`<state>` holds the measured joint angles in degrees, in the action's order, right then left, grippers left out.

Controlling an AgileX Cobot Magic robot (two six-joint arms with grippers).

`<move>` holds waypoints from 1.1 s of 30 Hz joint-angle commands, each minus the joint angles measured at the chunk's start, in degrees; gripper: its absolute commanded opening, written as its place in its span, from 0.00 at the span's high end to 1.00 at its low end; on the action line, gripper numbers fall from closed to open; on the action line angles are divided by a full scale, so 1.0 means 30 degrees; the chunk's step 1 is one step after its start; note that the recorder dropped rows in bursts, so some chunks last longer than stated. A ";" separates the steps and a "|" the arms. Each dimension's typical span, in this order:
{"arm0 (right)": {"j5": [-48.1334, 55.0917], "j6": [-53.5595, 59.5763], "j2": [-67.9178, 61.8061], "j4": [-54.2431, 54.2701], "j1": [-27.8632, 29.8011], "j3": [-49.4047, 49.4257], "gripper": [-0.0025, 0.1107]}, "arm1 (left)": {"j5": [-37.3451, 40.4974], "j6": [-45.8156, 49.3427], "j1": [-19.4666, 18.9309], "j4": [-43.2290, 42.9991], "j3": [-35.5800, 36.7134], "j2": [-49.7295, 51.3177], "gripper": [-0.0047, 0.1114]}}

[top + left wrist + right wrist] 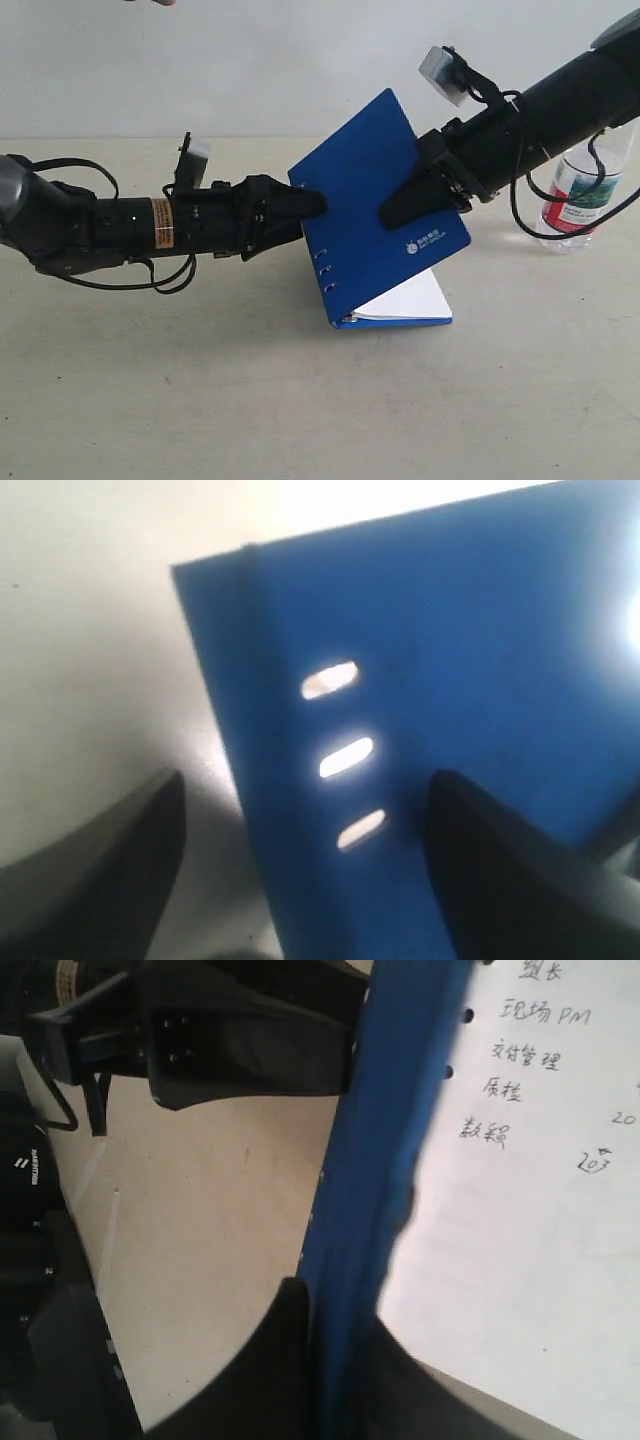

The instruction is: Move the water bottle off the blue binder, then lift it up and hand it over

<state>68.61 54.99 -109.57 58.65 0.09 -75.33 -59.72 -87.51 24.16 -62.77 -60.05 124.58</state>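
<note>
The blue binder [370, 190] is raised, its cover tilted up above the white pages [410, 298], whose lower edge rests on the table. My right gripper [395, 212] is shut on the cover's edge; in the right wrist view its black fingers [290, 1360] pinch the blue binder [390, 1110] beside a handwritten page [520, 1210]. My left gripper [305, 210] is open at the holed edge, and in the left wrist view the binder [450, 630] stands between its spread fingers [130, 850]. The water bottle [578, 200] stands on the table at far right, off the binder, its top hidden behind my right arm.
The tabletop [200, 400] is beige with a pale wall behind. My right arm's cable [520, 205] loops in front of the bottle. My left arm [250, 1030] shows in the right wrist view, just beyond the binder.
</note>
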 commanded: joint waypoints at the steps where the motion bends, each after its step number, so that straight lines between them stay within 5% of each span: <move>1: 0.0450 0.0283 0.0575 0.1201 -0.0016 0.0009 0.98 | -0.1949 0.0756 0.0308 0.1262 -0.0088 0.0675 0.43; 6: 0.0450 -0.0303 0.0575 -0.0515 -0.0016 0.0009 0.98 | -0.3414 0.0672 0.0638 0.3632 -0.0088 0.2292 0.43; 15: 0.0450 -0.1758 0.0363 -0.4364 -0.0031 0.0009 0.98 | -0.3414 0.0698 0.0916 0.3742 -0.0752 0.2686 0.43; 33: -0.0079 -0.3170 -0.2335 -0.5369 -0.0016 0.0009 0.98 | -0.3414 -0.0340 0.2928 -0.0424 -0.3117 0.2686 0.43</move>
<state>70.09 45.01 -115.68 42.33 0.33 -75.33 -65.11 -87.95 30.69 -59.50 -69.06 133.24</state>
